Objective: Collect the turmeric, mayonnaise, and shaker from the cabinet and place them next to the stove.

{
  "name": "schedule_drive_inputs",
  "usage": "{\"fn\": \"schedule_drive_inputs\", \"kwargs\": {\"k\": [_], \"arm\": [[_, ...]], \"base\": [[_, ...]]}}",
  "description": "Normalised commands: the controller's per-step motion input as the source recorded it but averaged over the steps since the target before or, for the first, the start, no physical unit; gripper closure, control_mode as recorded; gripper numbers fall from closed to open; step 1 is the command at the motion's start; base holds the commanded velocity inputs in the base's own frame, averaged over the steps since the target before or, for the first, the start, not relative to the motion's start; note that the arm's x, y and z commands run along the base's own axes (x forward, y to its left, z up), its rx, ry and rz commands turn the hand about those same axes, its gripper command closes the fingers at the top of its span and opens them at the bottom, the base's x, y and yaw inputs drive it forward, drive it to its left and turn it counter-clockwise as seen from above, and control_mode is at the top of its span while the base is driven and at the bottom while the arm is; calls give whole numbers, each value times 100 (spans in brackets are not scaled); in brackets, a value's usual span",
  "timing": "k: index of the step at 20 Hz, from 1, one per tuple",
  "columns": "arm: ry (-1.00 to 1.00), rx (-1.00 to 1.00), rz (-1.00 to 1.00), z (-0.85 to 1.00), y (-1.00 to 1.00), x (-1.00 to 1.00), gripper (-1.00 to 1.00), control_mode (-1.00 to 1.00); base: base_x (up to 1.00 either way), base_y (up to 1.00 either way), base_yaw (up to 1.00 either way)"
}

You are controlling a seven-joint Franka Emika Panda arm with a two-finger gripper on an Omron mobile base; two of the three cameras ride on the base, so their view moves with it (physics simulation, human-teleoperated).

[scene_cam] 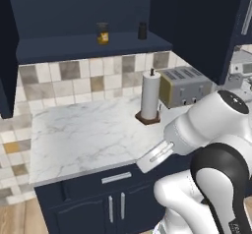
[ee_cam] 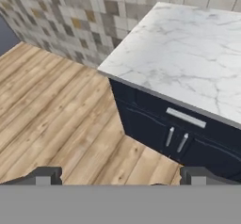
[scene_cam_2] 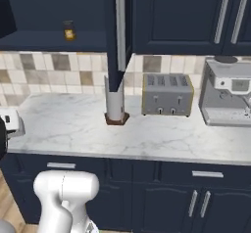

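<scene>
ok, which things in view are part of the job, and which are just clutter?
Job:
turmeric
shaker
cabinet
gripper, open, empty

Clutter:
paper towel roll
toaster
coffee machine

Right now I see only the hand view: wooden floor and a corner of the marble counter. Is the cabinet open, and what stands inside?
Observer: Yes, the cabinet is open. The turmeric stands upright inside it.
Operator: Is anything beside that jar?
Observer: The shaker stands to its right in the left base view, apart from it.
Operator: What is on the counter below?
Observer: A paper towel roll stands upright there, with a toaster just behind it on the right.
</scene>
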Motion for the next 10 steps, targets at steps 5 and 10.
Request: {"fn": "schedule_drive_inputs", "kwargs": {"k": [5, 10], "arm": [[0, 0, 0, 0, 0, 0, -100, 100], [0, 0, 0, 0, 0, 0, -100, 100]], "base": [[66, 30, -6], [68, 49, -8]]}}
